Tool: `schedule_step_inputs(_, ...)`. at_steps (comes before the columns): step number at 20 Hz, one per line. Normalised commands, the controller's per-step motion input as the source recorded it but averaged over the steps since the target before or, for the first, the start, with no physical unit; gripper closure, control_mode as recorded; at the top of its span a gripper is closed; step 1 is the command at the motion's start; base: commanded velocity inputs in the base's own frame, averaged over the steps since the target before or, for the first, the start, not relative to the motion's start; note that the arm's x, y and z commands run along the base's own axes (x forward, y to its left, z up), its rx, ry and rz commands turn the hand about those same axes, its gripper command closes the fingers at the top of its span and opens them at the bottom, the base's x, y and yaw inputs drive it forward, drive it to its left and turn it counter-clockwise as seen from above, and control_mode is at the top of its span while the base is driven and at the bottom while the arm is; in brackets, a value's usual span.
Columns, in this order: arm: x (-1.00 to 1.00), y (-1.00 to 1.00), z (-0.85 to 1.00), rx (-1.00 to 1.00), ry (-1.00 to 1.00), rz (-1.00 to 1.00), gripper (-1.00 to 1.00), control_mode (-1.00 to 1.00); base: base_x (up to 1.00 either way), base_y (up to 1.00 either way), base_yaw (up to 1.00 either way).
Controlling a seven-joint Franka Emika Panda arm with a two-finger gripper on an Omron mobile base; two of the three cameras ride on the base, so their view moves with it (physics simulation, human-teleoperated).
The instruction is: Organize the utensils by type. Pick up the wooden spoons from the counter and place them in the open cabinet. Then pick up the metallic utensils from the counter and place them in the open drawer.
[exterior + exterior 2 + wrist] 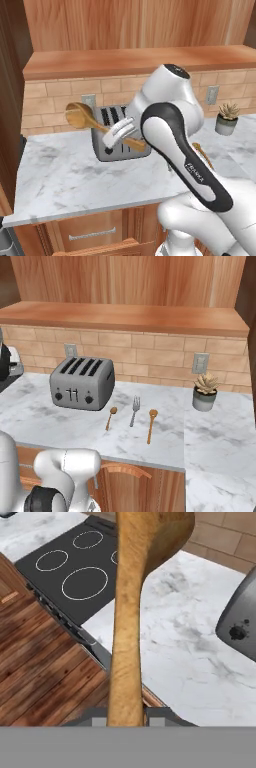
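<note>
Wooden spoon (82,118) pinched by gripper (118,134), bowl pointing away from fingers; "FRANKA" on raised arm (192,170) above counter (70,175).

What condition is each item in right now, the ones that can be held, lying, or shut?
Long light-brown wooden spoon: gripped, lifted above the counter.
End effector: shut on that spoon's handle.
Second wooden spoon: lying flat on the white marble counter.
Slim silver fork: lying flat.
Small coppery spoon: lying flat.
</note>
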Motion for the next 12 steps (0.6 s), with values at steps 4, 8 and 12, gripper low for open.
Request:
schedule_step_inputs(4, -0.03, -0.63, 0.75, 0.0, -0.11, 0.0, 1.0, -1.0, 0.0, 0.0, 0.0)
schedule_step_inputs(8, 0.0, -0.58, 0.7, 0.02, -0.04, 0.0, 1.0, -1.0, 0.0, 0.0, 0.0)
schedule_step_inputs(12, 0.52, -0.46, 0.22, 0.0, 0.0, 0.06, 1.0, -1.0, 0.0, 0.0, 0.0)
